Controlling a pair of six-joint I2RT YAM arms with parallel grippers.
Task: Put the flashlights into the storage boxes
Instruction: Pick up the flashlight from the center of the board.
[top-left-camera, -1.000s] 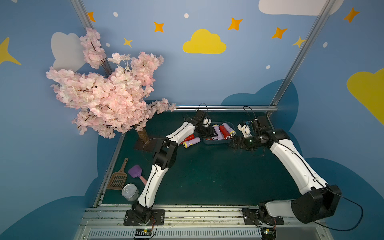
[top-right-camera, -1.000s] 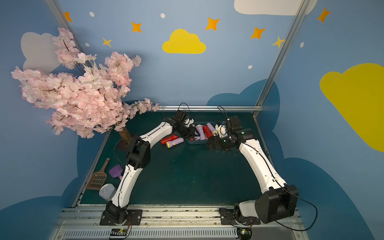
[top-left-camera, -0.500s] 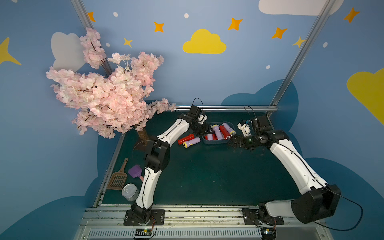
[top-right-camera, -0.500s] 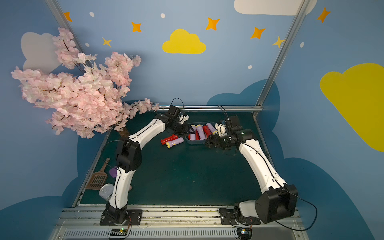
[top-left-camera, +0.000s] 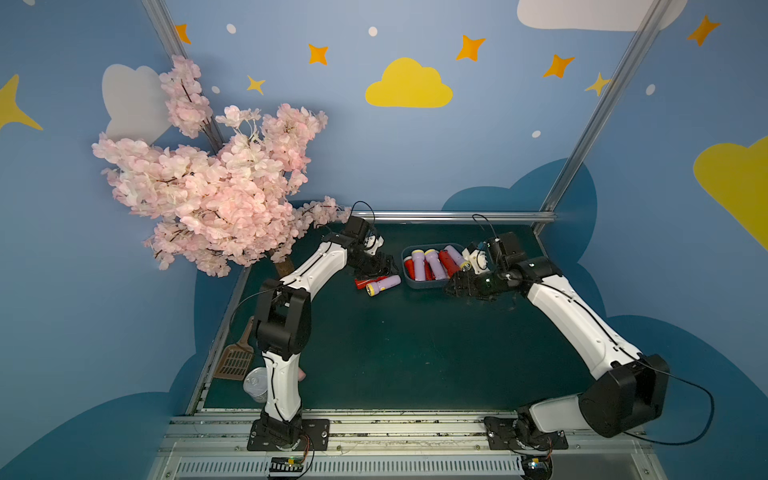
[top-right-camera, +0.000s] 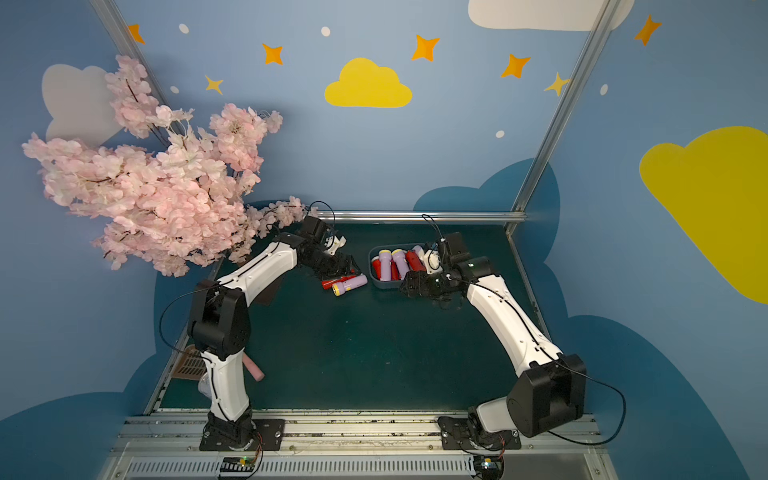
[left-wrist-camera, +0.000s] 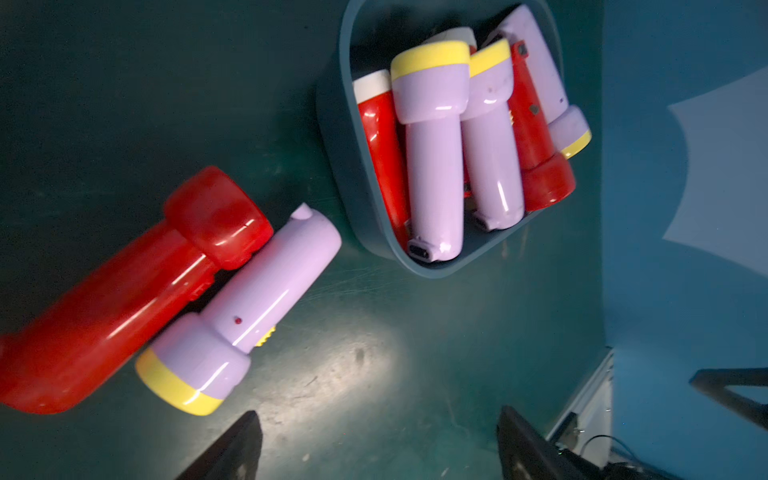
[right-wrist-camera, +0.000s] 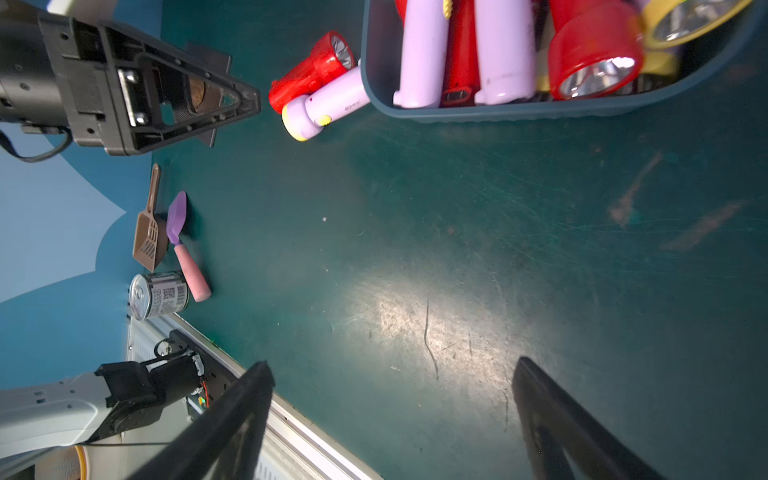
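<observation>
Glossy plastic flashlights (left-wrist-camera: 432, 166), scuffed mat (right-wrist-camera: 415, 249)

Shallow blue-grey plastic tub (top-left-camera: 428, 286) packed with red, lilac flashlights (top-left-camera: 433, 264); lilac yellow-headed flashlight (top-left-camera: 384, 285), red flashlight (top-left-camera: 360, 283) touching on green tabletop (top-left-camera: 415, 353), left hand (top-left-camera: 380, 269) close by.

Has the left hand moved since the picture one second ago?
Yes. The left hand has drawn back from the storage tub, leftward in a top view, and is now by the lilac flashlight lying outside it.
</observation>
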